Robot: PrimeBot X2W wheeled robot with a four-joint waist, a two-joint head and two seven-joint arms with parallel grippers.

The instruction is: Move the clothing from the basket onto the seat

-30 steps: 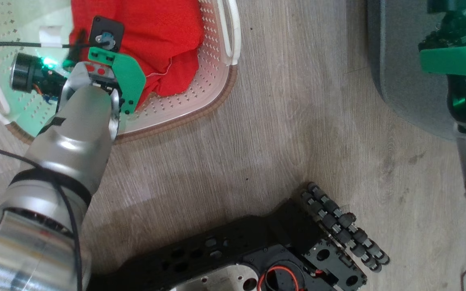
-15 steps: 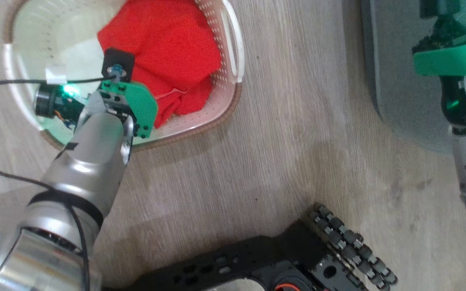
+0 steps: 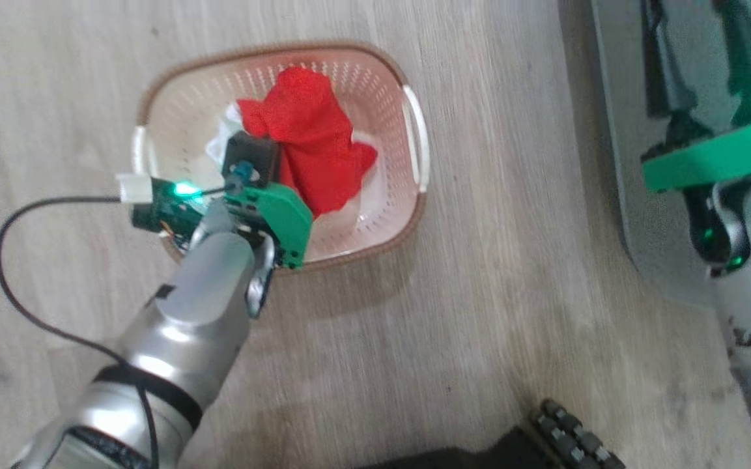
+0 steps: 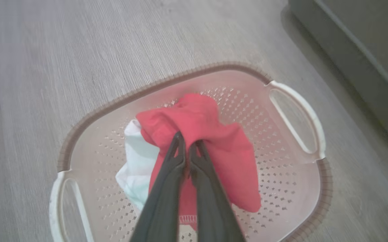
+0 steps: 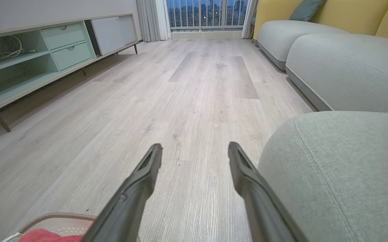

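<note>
L fingers (image 4: 167, 188) pinch bunched bright-red clothing (image 4: 214, 134) (over basket (image 4: 281, 188)); R fingers (image 5: 140, 181) spread wide.

Right pincer (image 5: 194, 145) agape — seat (image 5: 348, 161) just beside

Bright red clothing (image 4: 210, 131); cream perforated basket (image 4: 291, 188) — brown woven-look rim; grey-green seat (image 5: 342, 174); pale wood-grain floor (image 5: 197, 101).

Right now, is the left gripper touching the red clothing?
Touching: the left wrist view shows the left gripper pinched shut on the red clothing.
</note>
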